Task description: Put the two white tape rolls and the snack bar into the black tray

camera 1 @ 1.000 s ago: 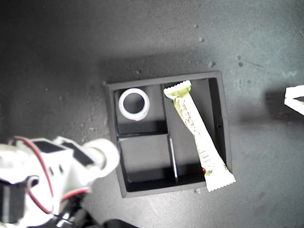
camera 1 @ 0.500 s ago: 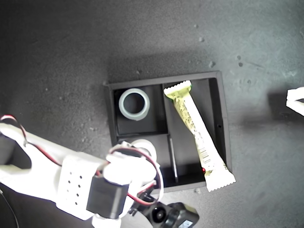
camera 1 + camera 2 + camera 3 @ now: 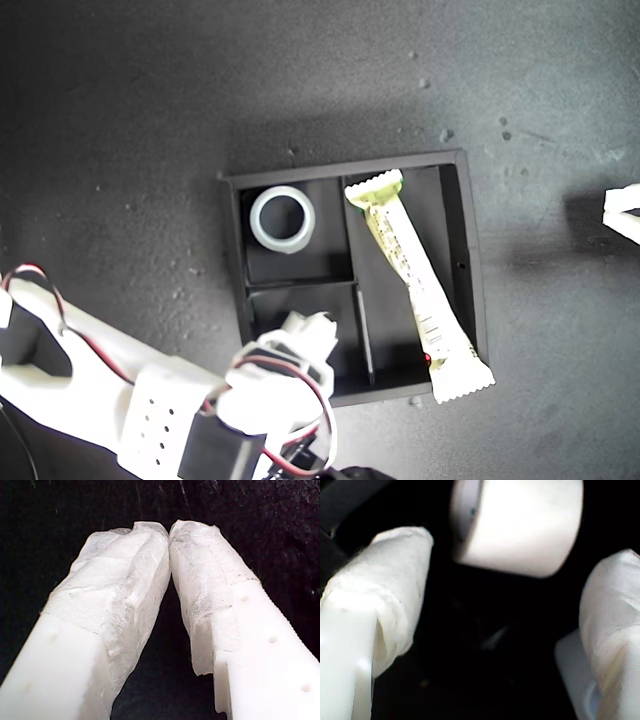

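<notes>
Second gripper jaws now spread wide, second tape roll released just ahead, inside black tray. First gripper jaws closed, empty. Snack bar already in; task likely complete.

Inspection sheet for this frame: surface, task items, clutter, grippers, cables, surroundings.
Surface: dark speckled tabletop.
Black tray: flat on the table.
First tape roll: in a small compartment.
Second tape roll: loose between my second gripper's fingers, over the other small compartment.
Snack bar: in the long compartment, one end over the tray wall.
Clutter: nothing seen.
My first gripper: shut, empty.
My second gripper: open.
Cables: red wires on the arm.
Surroundings: white part at the exterior view's right edge.
</notes>
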Motion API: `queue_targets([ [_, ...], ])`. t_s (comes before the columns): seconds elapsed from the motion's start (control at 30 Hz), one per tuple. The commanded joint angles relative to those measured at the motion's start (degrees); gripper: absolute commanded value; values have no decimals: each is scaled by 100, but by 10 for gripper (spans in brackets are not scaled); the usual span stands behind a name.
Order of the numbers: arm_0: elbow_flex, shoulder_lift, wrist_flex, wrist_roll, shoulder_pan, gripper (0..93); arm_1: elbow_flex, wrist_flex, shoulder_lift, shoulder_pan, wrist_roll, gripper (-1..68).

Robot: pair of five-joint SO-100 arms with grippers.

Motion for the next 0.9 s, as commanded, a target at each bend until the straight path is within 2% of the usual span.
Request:
queue_targets([
  [0.0, 290, 1099, 97, 26, 53, 244, 62, 9, 53, 44, -132, -4],
  [0.17, 2997, 3621, 97, -26, -141, 227, 62, 167, 53, 70, -114, -4],
  [0.4, 8411, 8165, -352, -387, -1020, 11, 62, 791, 53, 202, 220, -3],
  [0.53, 11892, 11338, -1564, -378, -1433, 1, 70, 1266, 53, 176, 264, -1],
  [0.67, 14432, 14098, -1934, -510, -1661, 0, 70, 1529, 53, 255, 475, -3],
  [0.87, 16154, 15609, -2039, -633, -1652, 0, 70, 1767, 44, 387, 501, -3],
])
